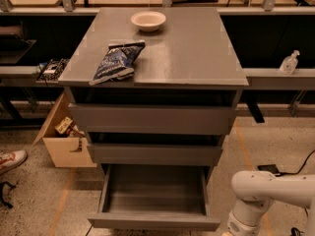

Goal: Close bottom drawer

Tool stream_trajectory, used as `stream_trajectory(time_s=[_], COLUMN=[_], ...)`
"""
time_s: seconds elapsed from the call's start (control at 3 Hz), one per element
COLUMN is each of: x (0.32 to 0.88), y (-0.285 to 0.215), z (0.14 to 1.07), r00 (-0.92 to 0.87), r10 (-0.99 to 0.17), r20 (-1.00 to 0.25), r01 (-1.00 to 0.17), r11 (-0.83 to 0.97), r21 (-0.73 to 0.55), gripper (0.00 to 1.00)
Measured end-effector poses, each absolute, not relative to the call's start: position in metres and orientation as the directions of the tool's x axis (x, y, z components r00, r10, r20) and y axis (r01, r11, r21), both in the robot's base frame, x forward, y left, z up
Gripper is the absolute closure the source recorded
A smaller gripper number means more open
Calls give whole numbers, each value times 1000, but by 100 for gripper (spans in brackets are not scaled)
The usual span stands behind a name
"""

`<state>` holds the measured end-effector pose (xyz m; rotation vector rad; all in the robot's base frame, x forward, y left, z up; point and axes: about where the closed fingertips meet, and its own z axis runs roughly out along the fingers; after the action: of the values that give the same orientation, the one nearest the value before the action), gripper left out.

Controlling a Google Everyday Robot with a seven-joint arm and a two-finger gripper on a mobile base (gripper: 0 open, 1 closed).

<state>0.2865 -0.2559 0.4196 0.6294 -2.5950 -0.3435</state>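
The grey cabinet (162, 48) has three stacked drawers. The bottom drawer (153, 223) is pulled out toward me, and its shallow grey box (155, 191) shows nothing inside. The middle drawer (155, 154) and the top drawer (150, 119) stand slightly proud of the cabinet. My white arm (268, 193) is low at the right of the open drawer, near its front right corner. The gripper itself is below the bottom edge of the view and does not show.
A white bowl (148, 20) and a blue chip bag (115, 61) lie on the cabinet top. A cardboard box (61, 136) stands on the floor at the left, with a shoe (11, 160) near it. A sanitizer bottle (289, 62) stands on the right shelf. A cable (295, 168) lies on the floor at the right.
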Motion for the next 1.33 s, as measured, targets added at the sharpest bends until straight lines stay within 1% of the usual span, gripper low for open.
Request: stream_trajectory(time_s=[0.67, 1.0, 1.33], x=[278, 281, 279], y=[-256, -254, -226], z=[423, 395, 331], r00=[-804, -831, -819], r10=[-475, -461, -488], r20=[357, 311, 302], r01=[-359, -321, -299], r11=[867, 854, 812], r21=[345, 408, 501], gripper=[0, 18, 42])
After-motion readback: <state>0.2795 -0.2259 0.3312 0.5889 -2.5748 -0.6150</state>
